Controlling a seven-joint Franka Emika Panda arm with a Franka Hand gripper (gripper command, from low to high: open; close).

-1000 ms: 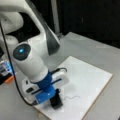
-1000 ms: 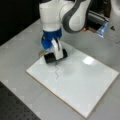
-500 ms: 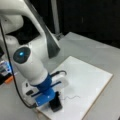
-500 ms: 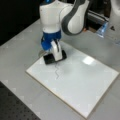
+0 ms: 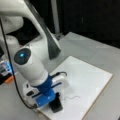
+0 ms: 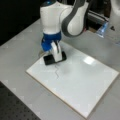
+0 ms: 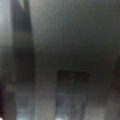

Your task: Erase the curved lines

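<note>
Both front views show the hand (image 6: 55, 53) gripping a black eraser block (image 6: 55, 58) on the whiteboard (image 6: 82, 82), just beside the curve lines (image 6: 57, 72). Erasing well likely needs the block flat, swept across the whole stroke.

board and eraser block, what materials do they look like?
Board: smooth glossy white sheet, likely a coated whiteboard; it shows a bright glare patch, and its edge looks tan, perhaps wood fibre. Eraser: matte black block, probably foam or felt, with no shine. It sits on the board under the gripper, beside the pen line.
</note>
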